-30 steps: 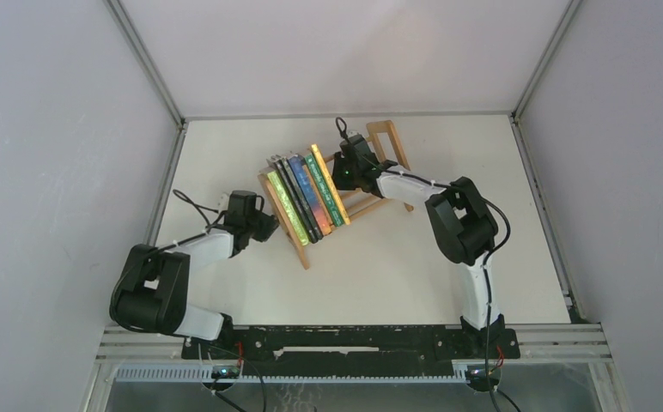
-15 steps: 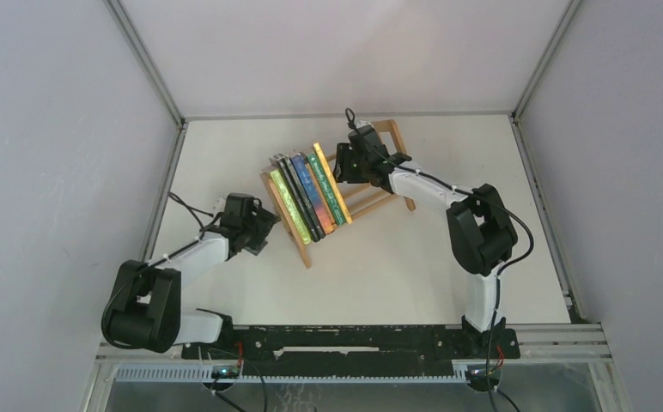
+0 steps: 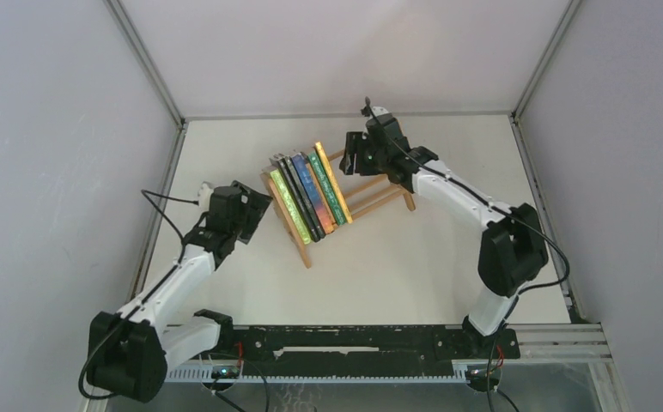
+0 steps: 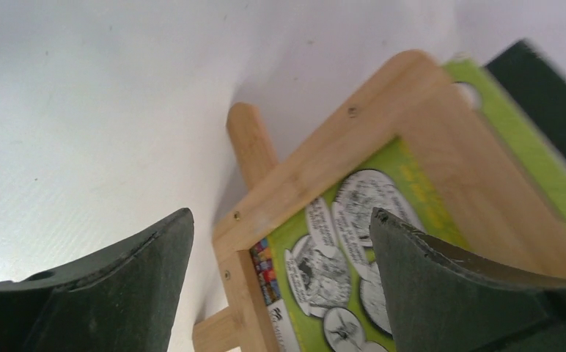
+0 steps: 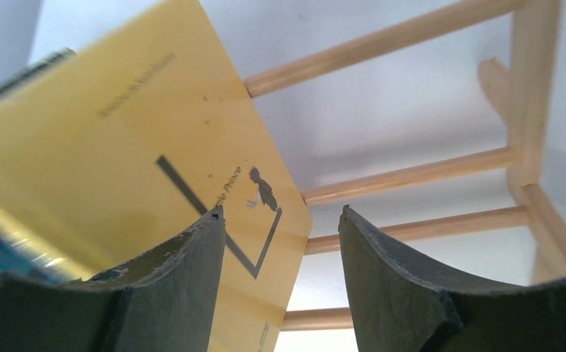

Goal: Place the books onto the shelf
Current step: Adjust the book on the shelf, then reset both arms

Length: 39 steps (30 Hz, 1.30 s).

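Since your left claw (image 3: 258,206) and right claw (image 3: 349,156) both gape empty, and the books (image 3: 307,193) stand packed on the shelf (image 3: 301,243) at its left end, back each arm straight away, brushing neither the yellow book (image 5: 119,147) nor the shelf.

books (image 3: 308,196) — upright row, packed at one end | shelf (image 3: 301,246) — light-wood slats

Top view bright, even, diffuse overhead light. Faint soft shadows on table (image 3: 397,257) under shelf (image 3: 302,251). Lime-green book (image 3: 289,208) and yellow book (image 3: 332,182) edges glare. Left wrist view blurred, worst at right. Right wrist view sharper, white background blown out.
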{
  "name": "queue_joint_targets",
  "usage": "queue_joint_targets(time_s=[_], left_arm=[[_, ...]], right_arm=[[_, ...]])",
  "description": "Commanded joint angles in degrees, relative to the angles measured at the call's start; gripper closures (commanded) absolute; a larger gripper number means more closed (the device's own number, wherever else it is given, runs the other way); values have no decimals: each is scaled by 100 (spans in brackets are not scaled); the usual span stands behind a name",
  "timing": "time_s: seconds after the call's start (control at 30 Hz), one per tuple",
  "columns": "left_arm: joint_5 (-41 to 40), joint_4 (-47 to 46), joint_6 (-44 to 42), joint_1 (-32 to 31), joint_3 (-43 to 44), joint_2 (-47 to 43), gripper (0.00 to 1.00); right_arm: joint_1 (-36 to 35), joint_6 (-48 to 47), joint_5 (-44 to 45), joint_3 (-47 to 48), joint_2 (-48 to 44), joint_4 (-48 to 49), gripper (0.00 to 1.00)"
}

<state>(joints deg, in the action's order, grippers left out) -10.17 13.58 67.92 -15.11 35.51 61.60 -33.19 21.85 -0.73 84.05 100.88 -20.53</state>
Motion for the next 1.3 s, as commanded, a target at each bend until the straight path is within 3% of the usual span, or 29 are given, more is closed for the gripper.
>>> queue_joint_targets(time_s=[0.0,0.17,0.33,0.43,0.63,0.83,1.27], left_arm=[[-638,377,-327,-31,448,-585,6],[-1323,788,-726,-118,695,-1057,5],[-1917,945,-1270,-203,1039,-1168,4],[-2221,890,-1623,-212,1184,-1139,3],[-2606,184,-2450,-220,1198,-1000,0],[-2698,-339,-3294,-223,1280,-453,0],[-2441,-1200,-4368,-226,1101,-36,0]], right_arm=[[250,-298,-173,136,-879,-23,34],[483,-497,-127,414,-1447,-180,27],[817,-615,973,472,-1933,-117,7],[1154,-535,1669,445,-2056,-86,1],[1892,-350,2615,396,-2081,-201,0],[2577,-31,2729,81,-2100,14,1],[2788,-379,2766,-1060,-2112,1047,1]])
